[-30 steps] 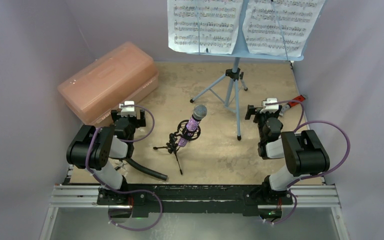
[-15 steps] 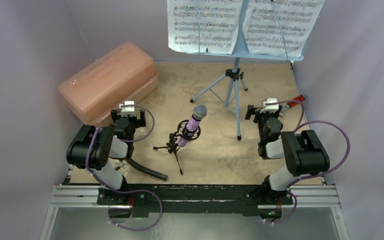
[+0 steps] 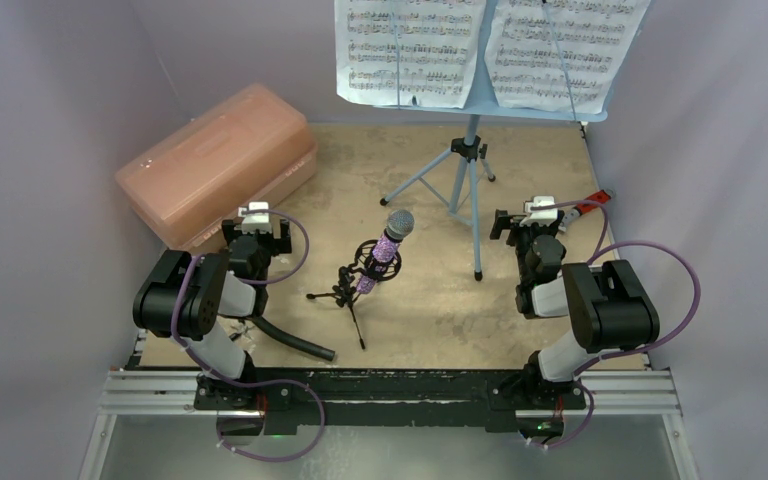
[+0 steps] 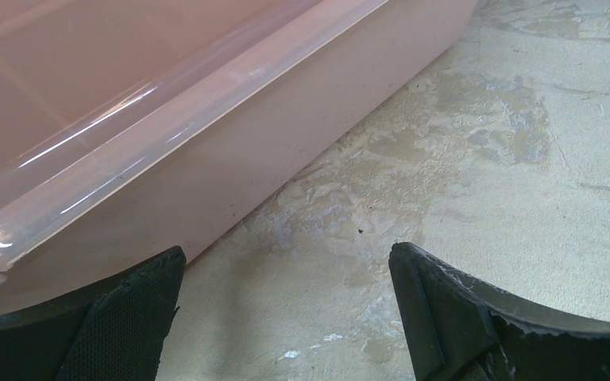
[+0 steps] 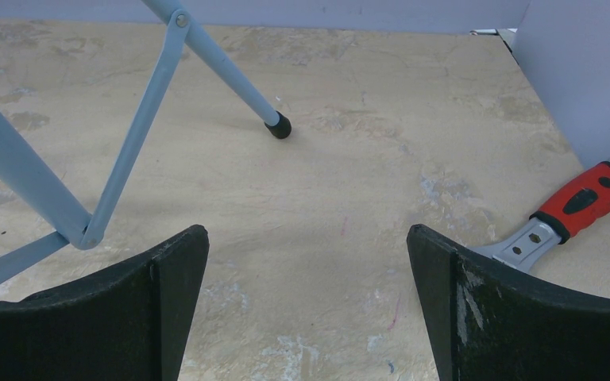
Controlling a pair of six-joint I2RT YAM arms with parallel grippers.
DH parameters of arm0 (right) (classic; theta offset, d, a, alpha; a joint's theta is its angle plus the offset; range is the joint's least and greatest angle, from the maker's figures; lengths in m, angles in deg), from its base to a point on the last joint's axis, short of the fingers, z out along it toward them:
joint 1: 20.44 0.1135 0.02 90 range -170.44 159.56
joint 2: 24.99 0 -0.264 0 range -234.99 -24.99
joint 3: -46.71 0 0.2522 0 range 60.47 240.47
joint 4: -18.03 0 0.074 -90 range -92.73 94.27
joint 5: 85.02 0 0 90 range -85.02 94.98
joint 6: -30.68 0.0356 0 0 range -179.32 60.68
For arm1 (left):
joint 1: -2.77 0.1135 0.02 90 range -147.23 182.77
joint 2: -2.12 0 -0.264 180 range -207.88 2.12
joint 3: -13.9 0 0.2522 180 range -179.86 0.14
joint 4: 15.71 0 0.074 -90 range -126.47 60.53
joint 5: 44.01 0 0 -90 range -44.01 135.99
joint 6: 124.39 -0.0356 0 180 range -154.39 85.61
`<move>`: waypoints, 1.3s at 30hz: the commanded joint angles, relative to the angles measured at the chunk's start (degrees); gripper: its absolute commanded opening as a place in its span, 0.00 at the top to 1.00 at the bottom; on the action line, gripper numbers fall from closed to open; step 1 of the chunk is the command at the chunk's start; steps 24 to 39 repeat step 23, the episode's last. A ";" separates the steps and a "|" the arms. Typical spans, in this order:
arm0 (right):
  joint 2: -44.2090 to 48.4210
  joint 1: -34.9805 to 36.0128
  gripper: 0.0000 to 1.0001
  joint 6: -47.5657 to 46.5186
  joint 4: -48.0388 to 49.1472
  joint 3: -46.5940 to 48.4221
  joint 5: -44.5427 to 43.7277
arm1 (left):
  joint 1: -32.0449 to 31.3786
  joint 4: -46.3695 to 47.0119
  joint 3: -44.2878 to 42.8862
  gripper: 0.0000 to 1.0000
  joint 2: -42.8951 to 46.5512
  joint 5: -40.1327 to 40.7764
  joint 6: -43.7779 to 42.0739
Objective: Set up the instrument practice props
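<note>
The light blue music stand [image 3: 470,170] stands on its tripod at the back middle, with two white sheet-music pages [image 3: 410,50] on its shelf. The glittery purple microphone [image 3: 388,245] sits tilted in the ring mount of the small black tripod mic stand [image 3: 348,290] at the table's middle. My left gripper [image 3: 256,215] is open and empty beside the pink box; its view [image 4: 286,278] shows bare table between the jaws. My right gripper [image 3: 538,210] is open and empty right of the stand's legs [image 5: 127,159]; bare table shows between the jaws in its view [image 5: 308,262].
A pink translucent plastic box [image 3: 215,160] lies at the back left, close to my left gripper [image 4: 167,119]. A black curved hose [image 3: 295,340] lies near the left arm's base. A red-handled tool [image 5: 572,210] lies by the right wall [image 3: 588,207].
</note>
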 commanded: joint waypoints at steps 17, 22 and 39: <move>0.74 -0.23 0.02 0.06 3.41 0.31 0.11 | 0.37 1.66 -1.10 0.01 0.10 0.27 0.71; 0.74 -0.23 0.02 0.09 3.44 0.23 0.14 | 0.36 1.10 -1.55 0.01 -0.05 0.09 0.69; 0.74 -0.23 0.02 0.06 3.45 0.26 0.13 | 0.40 1.27 -1.28 0.00 0.01 0.14 0.70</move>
